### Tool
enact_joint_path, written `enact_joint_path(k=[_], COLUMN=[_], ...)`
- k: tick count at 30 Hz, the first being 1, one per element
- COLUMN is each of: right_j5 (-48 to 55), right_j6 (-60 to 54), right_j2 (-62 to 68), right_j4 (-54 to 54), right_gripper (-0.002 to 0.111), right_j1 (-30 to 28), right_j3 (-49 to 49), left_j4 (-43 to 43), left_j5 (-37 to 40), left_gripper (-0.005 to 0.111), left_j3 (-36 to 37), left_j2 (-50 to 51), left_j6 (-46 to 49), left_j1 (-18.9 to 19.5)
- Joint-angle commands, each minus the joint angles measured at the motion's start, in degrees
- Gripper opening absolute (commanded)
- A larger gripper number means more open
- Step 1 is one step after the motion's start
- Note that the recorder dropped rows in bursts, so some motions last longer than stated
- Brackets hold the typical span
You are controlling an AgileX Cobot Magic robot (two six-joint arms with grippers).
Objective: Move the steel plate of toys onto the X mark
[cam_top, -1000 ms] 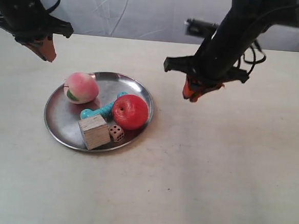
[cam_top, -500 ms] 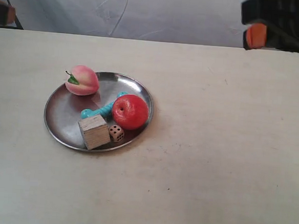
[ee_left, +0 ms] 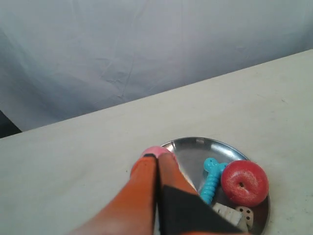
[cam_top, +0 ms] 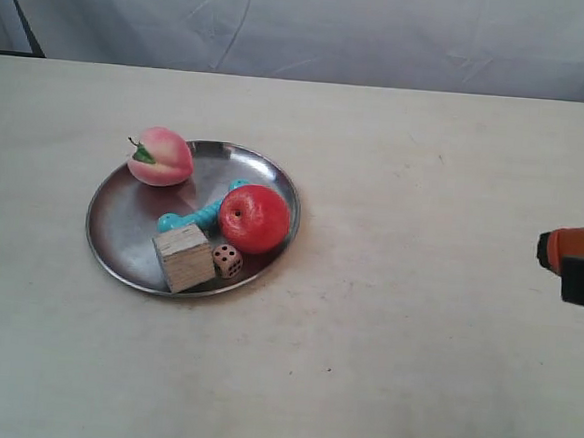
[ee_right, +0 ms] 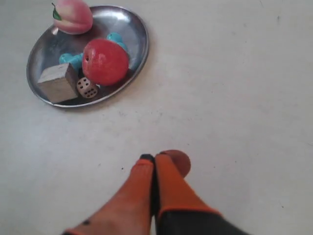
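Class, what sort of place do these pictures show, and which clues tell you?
Probably a robot test bench: a pale table, a grey cloth backdrop, and toys on a steel plate.

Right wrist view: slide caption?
Shut orange jaws, apart from round shiny steel plate holding red apple, pink peach, turquoise bone, wooden cube, die.

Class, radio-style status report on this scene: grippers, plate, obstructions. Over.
Both shut, empty: left gripper, right gripper. On table, ungripped: steel plate, toys aboard. X mark not made out; nothing blocking seen.
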Motion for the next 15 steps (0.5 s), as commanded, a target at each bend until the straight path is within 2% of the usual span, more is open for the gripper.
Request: enact_joint_path(k=[1,4,8,15], right_j5=[2.7,2.5,-0.7,-20.3], right_j6=[0.0,0.0,-0.4,0.0], right_j2=[-1.0,-1.4,-6.8,-22.5], right_j4=[-0.2,-0.2,-7.7,-7.4], right_gripper=[0.0,0.0,0.0,0.0], right_j1=[-0.1,-0.1,-2.1,-11.2], right_j3=[0.3,0.3,0.9,14.0], left_j4=[0.3,0.3,0.3,0.3], left_j5=[-0.6,-0.6,-0.6,-0.7], left_gripper=[0.0,0.0,0.0,0.0], left_j3=[0.2,0.2,0.2,0.2], left_j2=[-1.4,-1.5,-1.5,-1.5], left_j6=[0.1,0.1,0.1,0.1], left_j1=[-0.3,-0.3,-0.3,-0.3])
